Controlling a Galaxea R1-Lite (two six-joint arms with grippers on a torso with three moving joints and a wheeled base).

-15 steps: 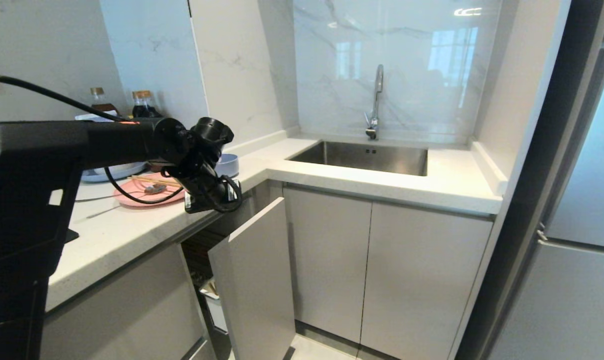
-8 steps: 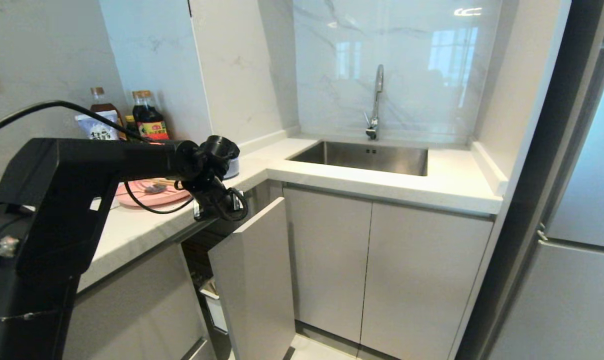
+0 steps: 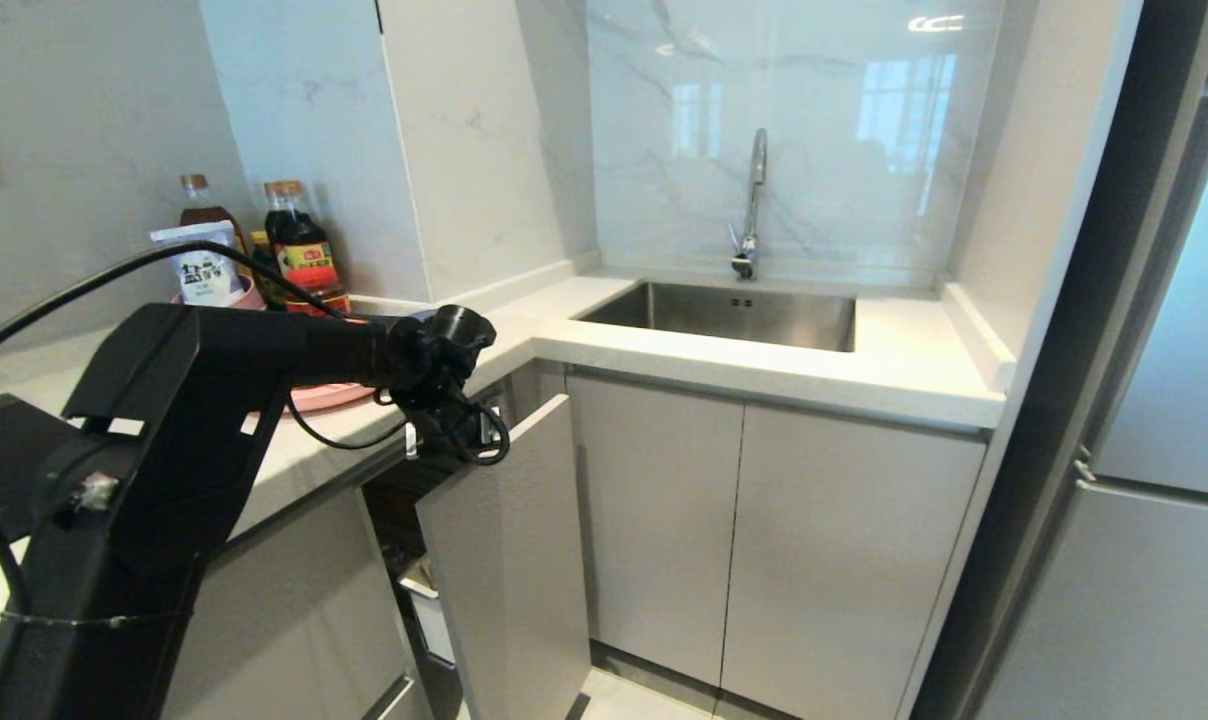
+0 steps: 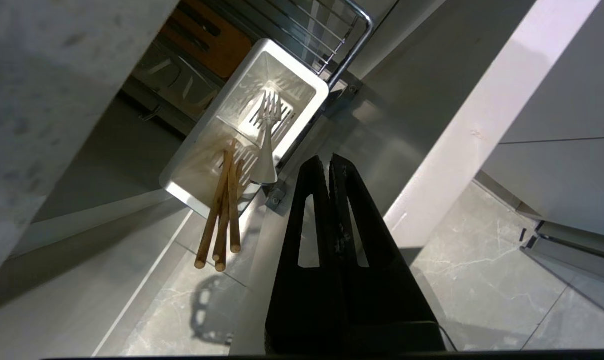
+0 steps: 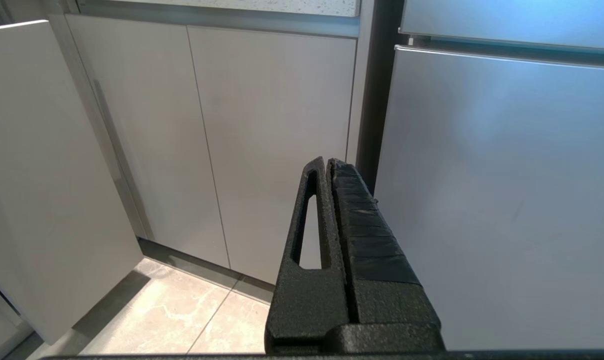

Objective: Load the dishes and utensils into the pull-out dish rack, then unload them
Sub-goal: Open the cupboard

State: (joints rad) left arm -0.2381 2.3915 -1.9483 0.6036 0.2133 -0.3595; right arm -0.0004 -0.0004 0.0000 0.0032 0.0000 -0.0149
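The pull-out dish rack stands open below the counter, its tall front panel (image 3: 509, 560) swung out. In the left wrist view I see its chrome wire basket (image 4: 332, 40), the wood strip (image 4: 207, 40) and the white cutlery cup (image 4: 247, 125). Several wooden chopsticks (image 4: 222, 210) and a white fork (image 4: 267, 145) stand in the cup. My left gripper (image 3: 454, 440) (image 4: 329, 160) hangs shut and empty just above the panel's inner side, beside the cup. The pink plate (image 3: 329, 397) lies on the counter, mostly hidden by my left arm. Bowl and spoon are hidden. My right gripper (image 5: 328, 161) is shut and parked facing the cabinets.
A steel sink (image 3: 734, 315) with a faucet (image 3: 754, 200) sits in the white counter (image 3: 764, 375). Sauce bottles (image 3: 299, 250) stand at the back left. Closed cabinet doors (image 3: 764, 550) and a fridge (image 3: 1144, 450) lie to the right. Below is marble floor (image 4: 482, 280).
My left arm has sunk and reached right; its shut gripper went from the counter edge down to the top of the rack's panel. The arm now covers most of the plate and uncovers the bottles.
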